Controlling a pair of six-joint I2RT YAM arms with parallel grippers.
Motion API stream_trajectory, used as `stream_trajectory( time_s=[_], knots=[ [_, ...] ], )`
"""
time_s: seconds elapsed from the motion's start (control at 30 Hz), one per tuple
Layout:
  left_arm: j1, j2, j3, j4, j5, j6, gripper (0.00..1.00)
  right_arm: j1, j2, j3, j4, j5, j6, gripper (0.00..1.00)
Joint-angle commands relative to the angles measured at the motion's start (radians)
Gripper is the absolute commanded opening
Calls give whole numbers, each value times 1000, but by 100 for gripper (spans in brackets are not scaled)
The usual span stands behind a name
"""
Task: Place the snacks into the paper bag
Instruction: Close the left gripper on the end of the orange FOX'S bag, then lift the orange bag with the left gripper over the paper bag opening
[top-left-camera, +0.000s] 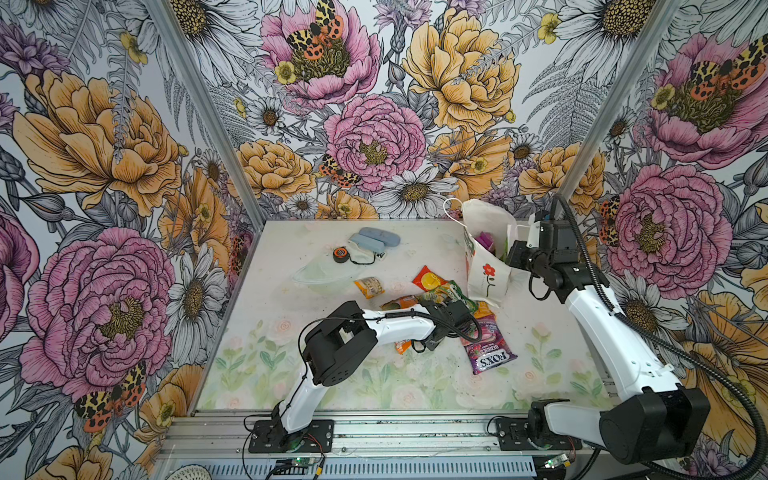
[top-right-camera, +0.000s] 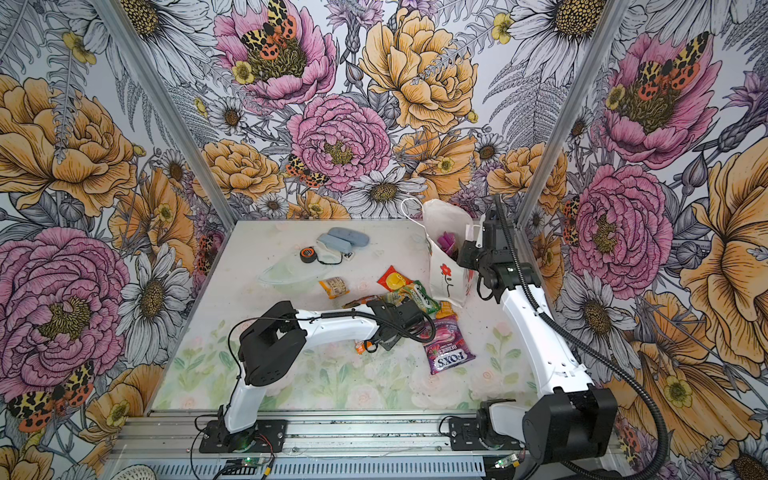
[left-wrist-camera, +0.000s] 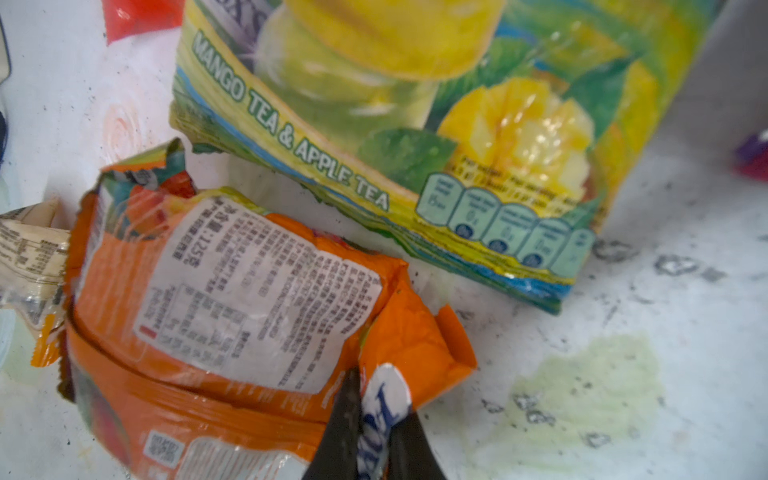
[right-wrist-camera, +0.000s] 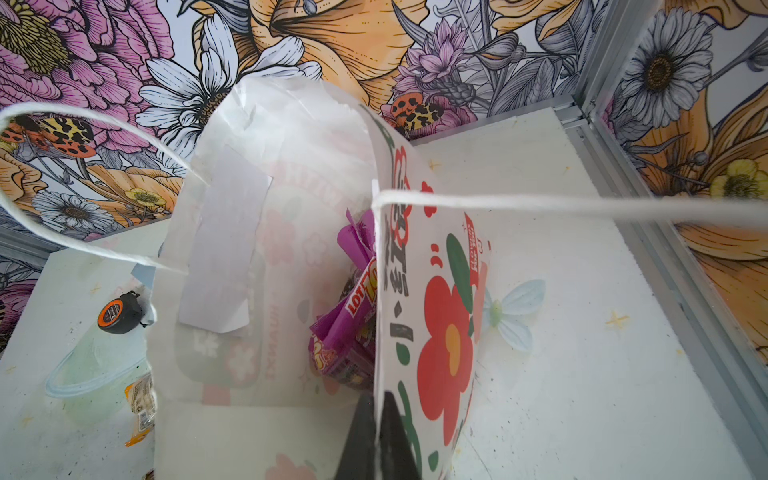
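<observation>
My left claw (left-wrist-camera: 380, 399) is pinched together on a corner flap of the orange packet (left-wrist-camera: 232, 291), which lies crumpled on the table (top-left-camera: 415, 386) with its printed label up. Left of centre on the tabletop, towards the back, sit the round black-orange tape measure (top-left-camera: 340, 254) and the grey-blue cases (top-left-camera: 378, 237), well apart from the snacks. A small orange-tan packet (top-left-camera: 369, 286) lies alone, then a red-yellow packet (top-left-camera: 428, 279), then the green-yellow mango tea packet (left-wrist-camera: 374, 104) just beside the one I grip. The purple Fox's Berries packet (top-left-camera: 490, 349) lies flat nearer the front, to the right of my wrist. Further back the paper bag (top-left-camera: 488, 270) stands tilted, mouth open, with purple packets (right-wrist-camera: 353, 291) inside. My right claw (right-wrist-camera: 376, 399) is closed on the bag's printed side wall at the rim, and one string handle (right-wrist-camera: 540, 205) runs taut across above it.
</observation>
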Motion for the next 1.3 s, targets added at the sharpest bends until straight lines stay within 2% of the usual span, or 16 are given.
stream_trajectory(
  time_s=[0.0,0.27,0.6,0.83,1.07,1.2,1.27],
  knots=[
    [1,-39,-56,9,52,-2,7,-7,-14,-14,-19,7,8,0],
    [0,-185,-152,103,45,11,0,-6,-12,-12,-19,8,8,0],
    [-16,-380,-253,217,24,37,0,-6,-7,-4,-19,-1,11,0],
    [-3,-479,-248,253,82,25,0,-7,-1,8,-18,-12,14,0],
    [65,-582,-135,252,243,-43,0,-6,9,23,-19,-48,17,0],
    [157,-604,-31,250,464,-144,0,-6,23,47,-19,-88,23,0],
    [173,-602,34,250,518,-170,0,-5,25,57,-19,-85,23,0]
  ],
)
